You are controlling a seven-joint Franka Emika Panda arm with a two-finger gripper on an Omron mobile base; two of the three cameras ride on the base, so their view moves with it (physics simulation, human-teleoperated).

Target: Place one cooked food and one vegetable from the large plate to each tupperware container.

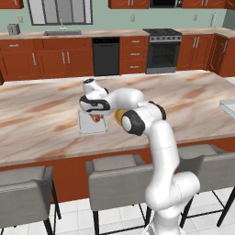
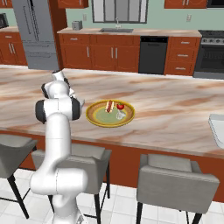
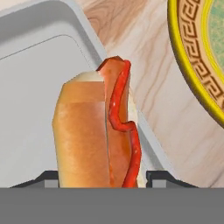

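Gripper [image 3: 103,177] is closed on the hot dog [image 3: 98,131], over the tray [image 3: 30,87]; the plate [image 3: 192,57] sits at two o'clock; its bun looks soft, light and squashy, so hold its middle gently.

Both base cameras look forward and down from behind, sharing the counter [image 1: 41,114]; the hand camera looks close along the hand.

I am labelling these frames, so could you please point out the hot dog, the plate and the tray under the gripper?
hot dog [image 3: 94,131]: hand view, on the bun's side.
plate [image 2: 93,117]: right base view, on its yellow rim.
tray [image 3: 30,83]: hand view, on its bare floor.
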